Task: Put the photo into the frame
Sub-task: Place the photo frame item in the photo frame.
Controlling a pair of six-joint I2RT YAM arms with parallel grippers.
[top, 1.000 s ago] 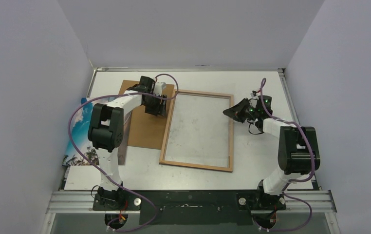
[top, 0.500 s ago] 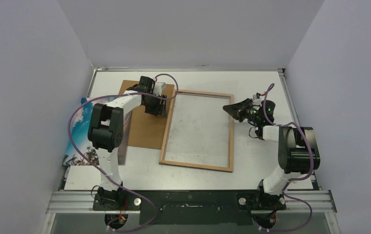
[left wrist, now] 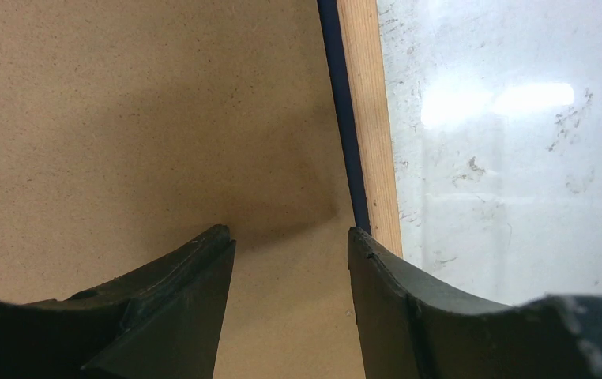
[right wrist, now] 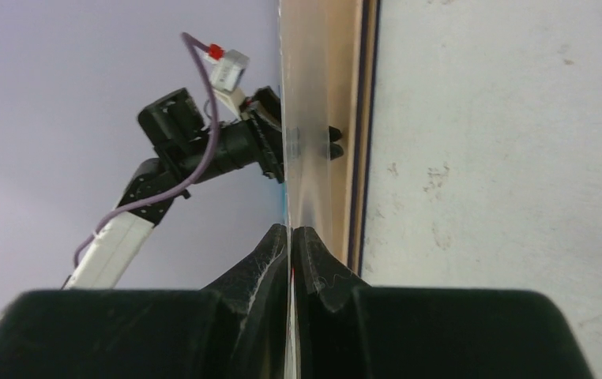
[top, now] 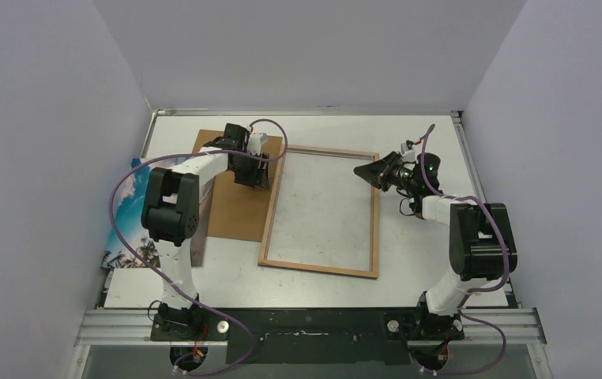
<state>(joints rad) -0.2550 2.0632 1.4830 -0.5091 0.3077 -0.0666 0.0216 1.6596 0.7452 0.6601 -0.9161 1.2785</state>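
Right gripper point(top: 359, 171) has shifted over the frame point(top: 374, 229), wood-brown back up.

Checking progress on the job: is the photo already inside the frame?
No: in the top view the photo lies by the left wall, beyond the brown board, apart from the frame.

Photo point(top: 128, 197): at the left wall, and your left arm point(top: 173, 207) stands across it.
Frame point(top: 318, 268), near half: open overhead for you.
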